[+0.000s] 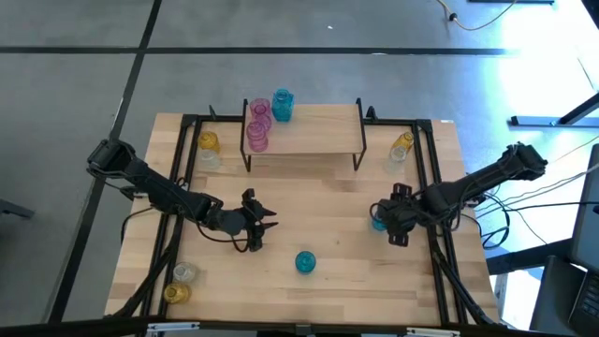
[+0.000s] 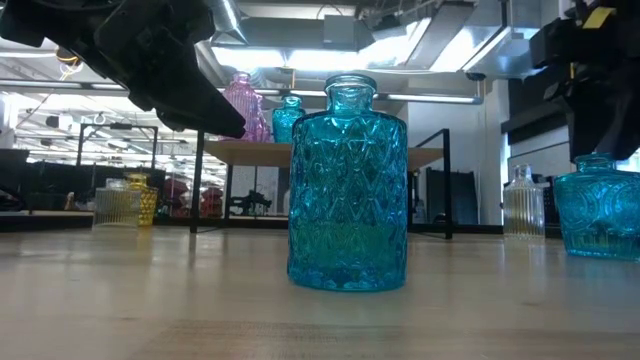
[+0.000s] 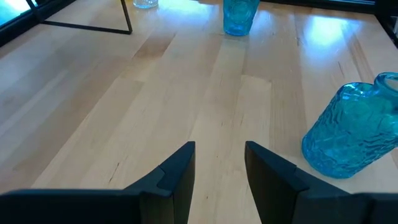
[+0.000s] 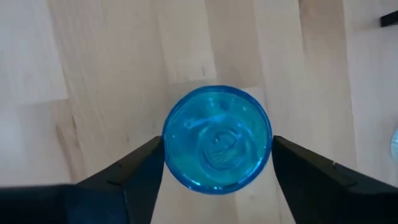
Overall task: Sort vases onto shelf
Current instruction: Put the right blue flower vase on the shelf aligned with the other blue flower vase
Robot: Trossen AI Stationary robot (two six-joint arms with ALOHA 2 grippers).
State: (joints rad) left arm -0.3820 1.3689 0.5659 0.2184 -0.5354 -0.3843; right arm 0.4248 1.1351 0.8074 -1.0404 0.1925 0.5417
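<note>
The middle of the surface (image 1: 318,211) lies bare in front of the shelf (image 1: 304,131), giving open passage. 1 blue vase (image 1: 305,262) stands alone toward the near edge. The shelf's right part is free; 2 pink vases (image 1: 258,126) and a blue one (image 1: 282,105) crowd its left end. The right end effector (image 1: 382,221) straddles another blue vase (image 4: 217,139).

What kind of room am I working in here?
Probably a lab or workshop, not a home. The wooden table stands on a bare grey concrete floor, loose cables trail across it, and the low view shows ceiling strip lights and exposed ducting beyond the shelf.
</note>
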